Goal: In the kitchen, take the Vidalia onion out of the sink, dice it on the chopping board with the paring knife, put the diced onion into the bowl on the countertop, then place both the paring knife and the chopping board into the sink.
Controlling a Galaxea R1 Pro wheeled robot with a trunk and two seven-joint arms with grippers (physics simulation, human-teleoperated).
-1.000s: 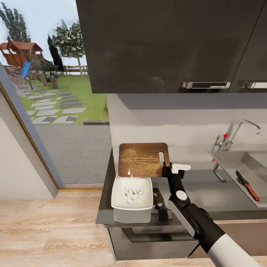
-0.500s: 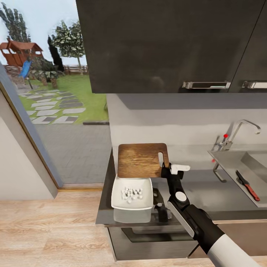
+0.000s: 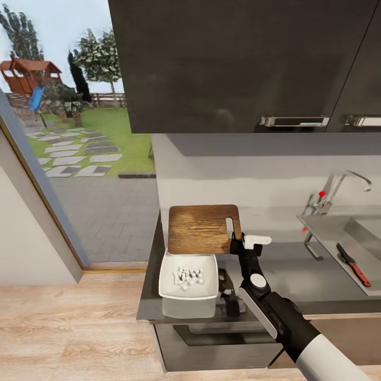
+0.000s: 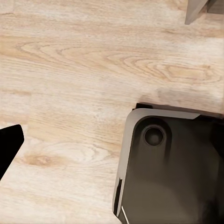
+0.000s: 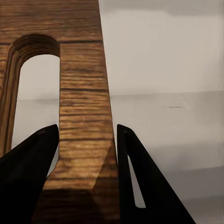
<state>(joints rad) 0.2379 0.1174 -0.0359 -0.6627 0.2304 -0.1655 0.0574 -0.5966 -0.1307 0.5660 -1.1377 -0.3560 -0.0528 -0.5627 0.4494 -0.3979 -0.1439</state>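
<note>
The brown chopping board [image 3: 201, 228] is held up above the countertop's [image 3: 296, 270] left end, its near edge over the far rim of the white bowl [image 3: 165, 275]. My right gripper [image 3: 236, 244] is shut on the board's handle strip beside the slot; in the right wrist view the wood [image 5: 84, 116] sits between both dark fingers [image 5: 28, 158]. Small white diced onion pieces [image 3: 188, 276] lie in the bowl. The paring knife [image 3: 353, 264], with its red handle, rests in the steel sink [image 3: 338, 233] at the right. In the left wrist view one dark fingertip [image 4: 7, 149] hangs over the wooden floor.
Dark wall cabinets [image 3: 238, 63] hang low over the counter. A chrome tap [image 3: 344, 185] stands behind the sink. A glass door at the left [image 3: 79, 159] looks onto a garden. The left wrist view also shows the robot's dark base [image 4: 172, 163].
A last onion piece that was at the board's near edge has dropped into the bowl, and the pieces there have settled. The board and right arm have barely shifted.
</note>
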